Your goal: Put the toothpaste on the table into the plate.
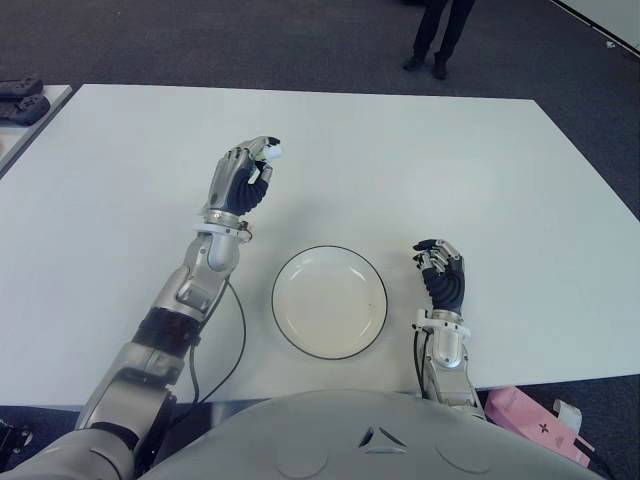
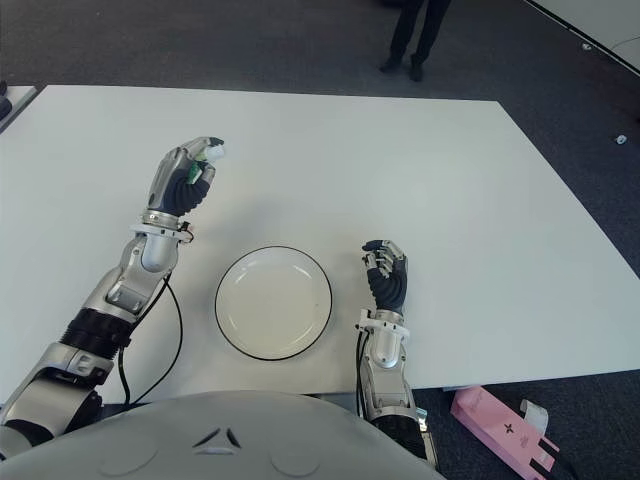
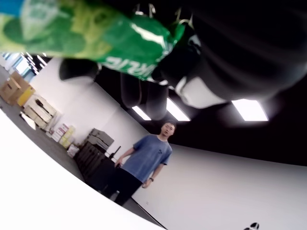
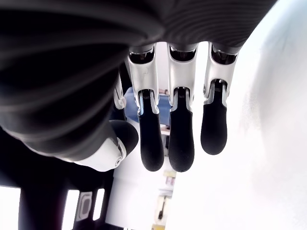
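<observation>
- My left robot hand (image 1: 243, 180) is raised above the worktop (image 1: 420, 150), fingers curled tight around the toothpaste (image 1: 268, 155).
- Only the white end of the toothpaste pokes out past my fingertips in the eye views; in my left wrist view the green tube (image 3: 96, 40) fills the space just under my fingers (image 3: 144, 91).
- I think the tube is clear of the worktop, though the eye views do not show the gap plainly.
- The plate (image 1: 329, 301) sits nearer my body than the left robot hand and off to its right, with nothing in it.
- My right robot hand (image 1: 441, 275) shows just beside the plate, on its right; its fingers (image 4: 181, 139) hang loosely bent and hold nothing.
- Beyond the far edge of the worktop, well away from both hands, a person (image 1: 438, 35) stands on the dark floor (image 1: 250, 40).
- A pink box (image 1: 535, 425) lies on the floor, below my right robot hand.
</observation>
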Tool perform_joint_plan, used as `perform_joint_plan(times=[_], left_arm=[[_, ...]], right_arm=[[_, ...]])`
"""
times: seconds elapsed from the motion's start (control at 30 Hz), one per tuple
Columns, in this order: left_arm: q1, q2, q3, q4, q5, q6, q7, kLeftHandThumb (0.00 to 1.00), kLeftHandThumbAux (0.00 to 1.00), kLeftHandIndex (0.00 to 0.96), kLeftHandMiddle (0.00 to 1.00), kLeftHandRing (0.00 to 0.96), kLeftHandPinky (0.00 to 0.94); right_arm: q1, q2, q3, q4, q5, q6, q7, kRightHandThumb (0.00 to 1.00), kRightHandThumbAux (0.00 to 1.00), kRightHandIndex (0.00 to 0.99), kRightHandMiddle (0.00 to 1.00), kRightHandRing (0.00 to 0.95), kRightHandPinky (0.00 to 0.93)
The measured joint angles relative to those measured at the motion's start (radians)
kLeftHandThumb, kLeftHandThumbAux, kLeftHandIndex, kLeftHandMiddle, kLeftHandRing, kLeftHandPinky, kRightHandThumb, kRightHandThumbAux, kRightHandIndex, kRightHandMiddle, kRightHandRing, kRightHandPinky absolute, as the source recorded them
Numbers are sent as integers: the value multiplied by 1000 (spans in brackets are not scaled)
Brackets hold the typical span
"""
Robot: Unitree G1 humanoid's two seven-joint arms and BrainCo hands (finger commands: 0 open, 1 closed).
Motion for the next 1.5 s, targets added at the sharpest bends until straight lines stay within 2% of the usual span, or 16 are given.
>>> perform_joint_plan(times=[0.5,0.77,0.93,1.1,1.3,1.5], left_arm=[[43,54,-53,-90,25,-211,-121,847,671,394,545,888,880],[50,75,-97,-108,102,-332,-130,849,670,398,552,889,886],[73,83,-131,-144,132,-383,-158,850,668,401,555,886,887],[95,100,-151,-167,143,-407,-208,850,668,403,556,887,885],[107,136,-195,-187,143,-402,-345,849,666,407,560,889,887],[115,140,-246,-187,163,-395,-422,849,663,419,565,896,901]], right_arm=[[3,1,0,-9,-1,17,8,710,728,430,491,523,532],[5,1,1,-14,0,25,12,709,729,430,491,524,536],[6,3,1,-16,0,26,14,710,729,431,494,520,528],[6,4,2,-18,1,28,19,710,729,430,495,516,524],[9,4,1,-18,1,28,20,709,729,430,494,516,530],[11,4,1,-18,0,28,20,708,730,430,493,519,535]])
